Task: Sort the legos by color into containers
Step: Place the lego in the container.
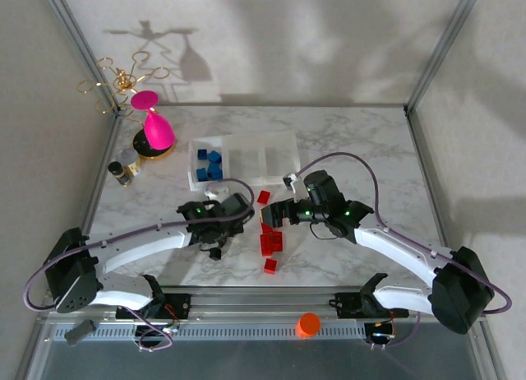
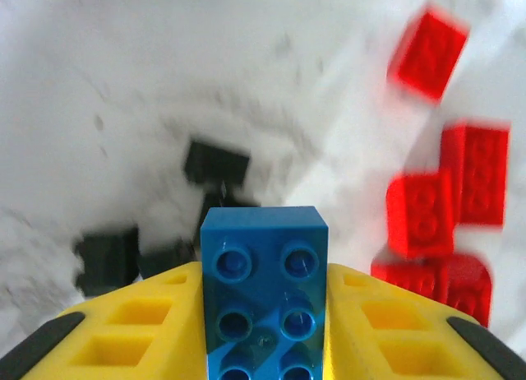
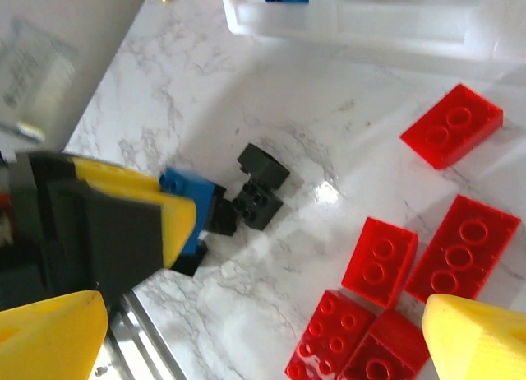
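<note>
**Ops:** L side, pose & grip?

**Me:** I've got the left arm [image 1: 140,242] running low from the near-left corner toward mid-counter [image 1: 370,150], wrist tipped down. The left pincer [image 2: 263,269] is clamped on a blue lego [image 2: 265,298], one finger on each side, studs facing the wrist cam. Black legos [image 3: 259,191] lie on the counter just beyond it.

**Ops:** R side?

**Me:** The right arm [image 1: 394,244] comes in from the near-right corner and bends left toward the middle, so the two wrists sit near each other. The right pincer [image 3: 263,335] is spread wide w/ nothing between the fingers, above the red legos [image 1: 269,242]. Those are loose around mid-counter, toward the near edge.

**Ops:** Bins?

**Me:** The containers [image 1: 279,137] sit in a row toward the far edge, a bit left of centre. The left bin holds blue legos [image 1: 208,164]. The other two are empty.
</note>
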`<state>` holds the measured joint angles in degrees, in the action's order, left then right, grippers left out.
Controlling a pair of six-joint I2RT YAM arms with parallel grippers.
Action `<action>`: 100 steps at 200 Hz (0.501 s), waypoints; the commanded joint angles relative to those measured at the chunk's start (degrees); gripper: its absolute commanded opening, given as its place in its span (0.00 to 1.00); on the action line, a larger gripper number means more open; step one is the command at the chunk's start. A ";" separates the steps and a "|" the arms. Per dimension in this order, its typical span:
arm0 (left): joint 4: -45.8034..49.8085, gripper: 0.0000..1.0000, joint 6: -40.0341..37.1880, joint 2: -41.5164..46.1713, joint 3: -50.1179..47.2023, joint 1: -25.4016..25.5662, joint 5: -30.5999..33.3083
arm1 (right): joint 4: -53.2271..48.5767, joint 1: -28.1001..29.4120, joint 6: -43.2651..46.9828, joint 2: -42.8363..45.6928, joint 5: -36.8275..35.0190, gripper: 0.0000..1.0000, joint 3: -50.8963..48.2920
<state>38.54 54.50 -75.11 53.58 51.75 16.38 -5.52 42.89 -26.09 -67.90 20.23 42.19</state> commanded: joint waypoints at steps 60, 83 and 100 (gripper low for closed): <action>-2.36 0.34 -16.21 -8.58 15.83 -22.46 6.37 | 13.66 0.52 -5.81 -7.38 -1.06 0.99 1.55; -3.72 0.32 -19.06 -15.78 20.48 -25.38 5.77 | 14.22 0.46 -6.03 -8.21 -2.09 0.99 1.83; -4.19 0.31 -20.53 -21.02 24.05 -27.04 5.45 | 14.18 0.52 -5.91 -8.51 -2.63 0.99 1.84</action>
<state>35.11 38.59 -90.26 73.21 26.35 21.17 6.00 43.00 -31.20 -75.85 19.09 42.30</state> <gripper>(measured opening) 0.332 0.988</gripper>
